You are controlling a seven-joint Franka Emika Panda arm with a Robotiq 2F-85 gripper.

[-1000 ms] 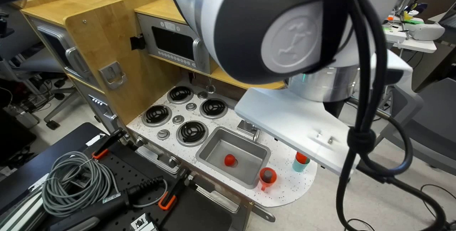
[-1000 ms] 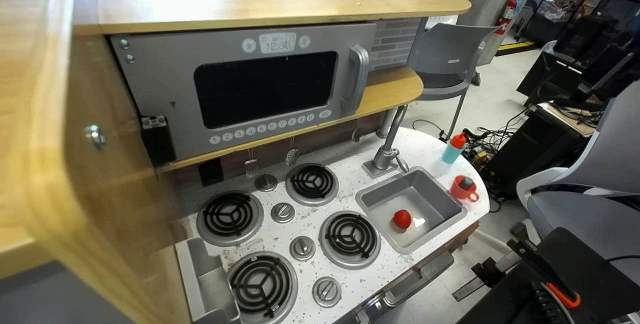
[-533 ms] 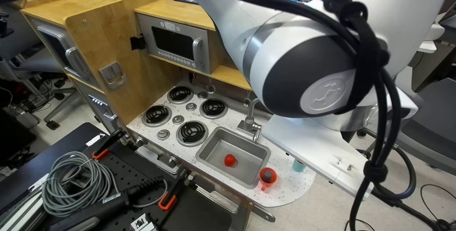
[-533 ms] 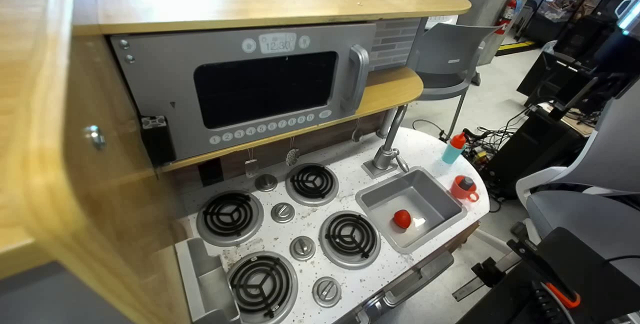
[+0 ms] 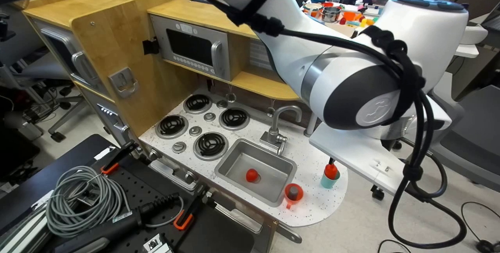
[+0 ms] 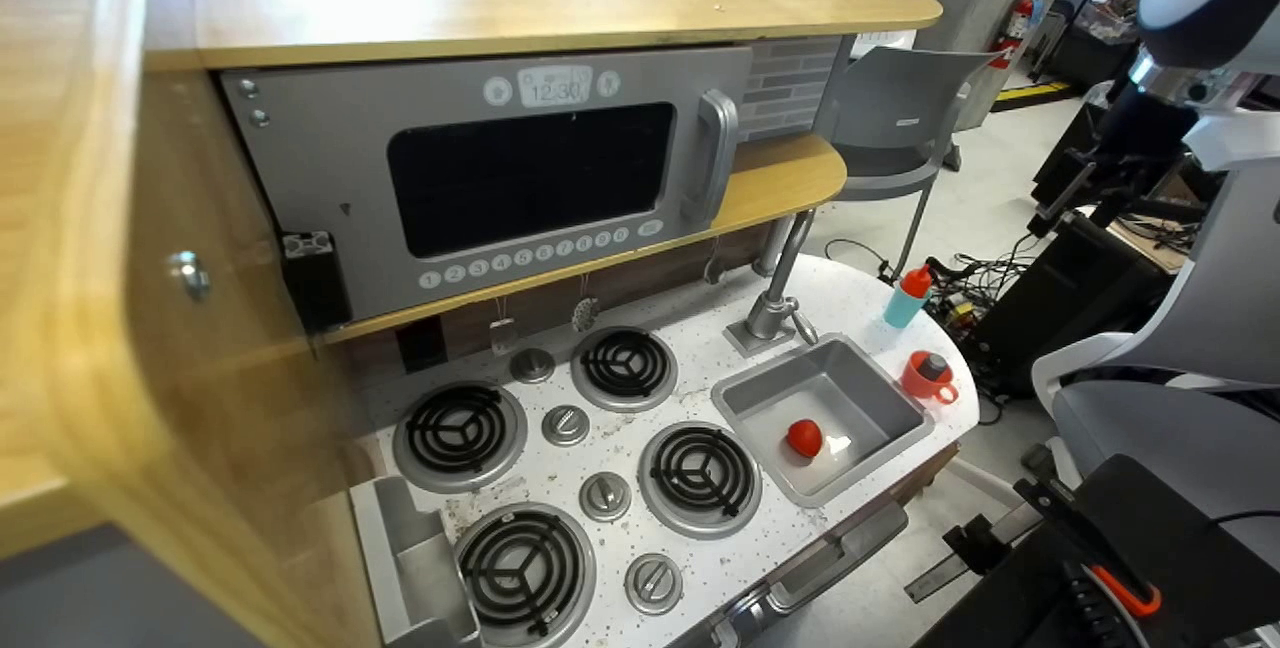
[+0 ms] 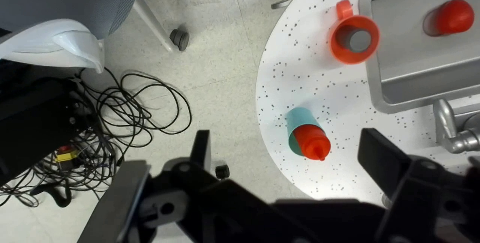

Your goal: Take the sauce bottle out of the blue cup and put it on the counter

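Observation:
The blue cup (image 5: 328,183) (image 6: 902,309) (image 7: 298,116) stands on the white counter (image 5: 312,207) (image 6: 845,300) (image 7: 285,80) near its rounded end. The red sauce bottle (image 5: 331,171) (image 6: 915,281) (image 7: 313,141) is inside the cup, with its top and nozzle sticking out and leaning against one side. Its lower part is hidden by the cup. My gripper (image 7: 285,138) is open and empty. In the wrist view the bottle lies between the two spread fingers and beyond them, apart from both. In an exterior view a dark fingertip of the gripper (image 5: 354,177) overlaps the bottle's top.
A red cup (image 7: 352,58) holding a grey item stands beside the sink (image 7: 376,85). A small red item (image 7: 455,16) lies in the sink. The faucet (image 5: 275,124) and the wooden shelf (image 5: 269,86) are behind. The counter's rounded edge drops to the floor.
The arm has swung right in an exterior view, uncovering the faucet, shelf and bottle. In an exterior view the gripper has come in at the right. The bottle and blue cup stay put.

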